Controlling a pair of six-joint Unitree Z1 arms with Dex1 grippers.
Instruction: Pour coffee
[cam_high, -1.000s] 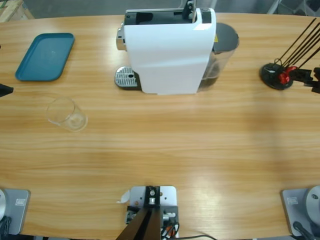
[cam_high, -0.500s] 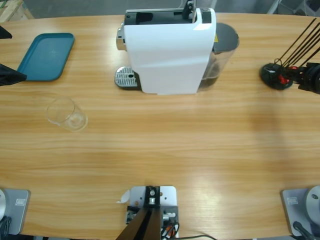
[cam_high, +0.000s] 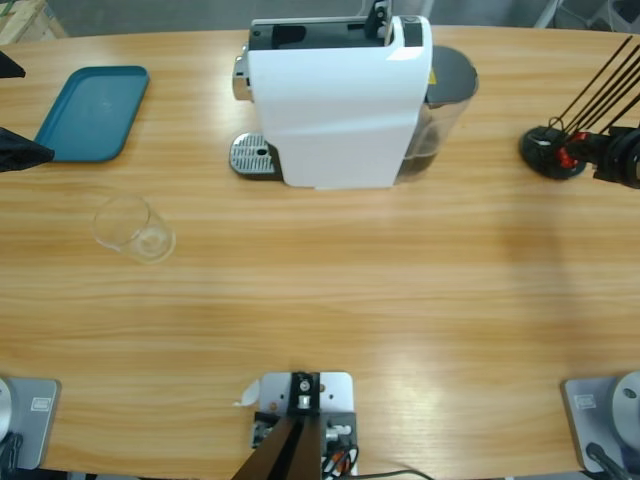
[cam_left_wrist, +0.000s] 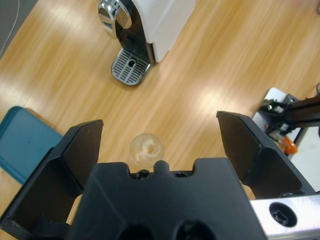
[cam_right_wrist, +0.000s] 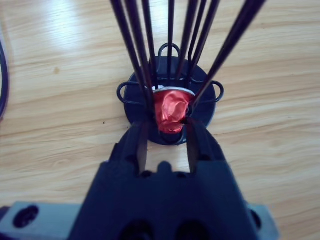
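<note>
Right gripper (cam_right_wrist: 167, 131) narrowed around red capsule (cam_right_wrist: 171, 110) in rack (cam_right_wrist: 170, 95); grip unconfirmed. Squeeze gently, lift straight between wires. Left gripper (cam_left_wrist: 159, 137) wide open, empty, above glass (cam_left_wrist: 146, 148). No coffee visible.

No writing can be made out anywhere. The white coffee machine (cam_high: 340, 105) carries a small yellow sticker (cam_high: 432, 77) at about three o'clock on its body, possibly a warning label, but nothing on it reads from here.
</note>
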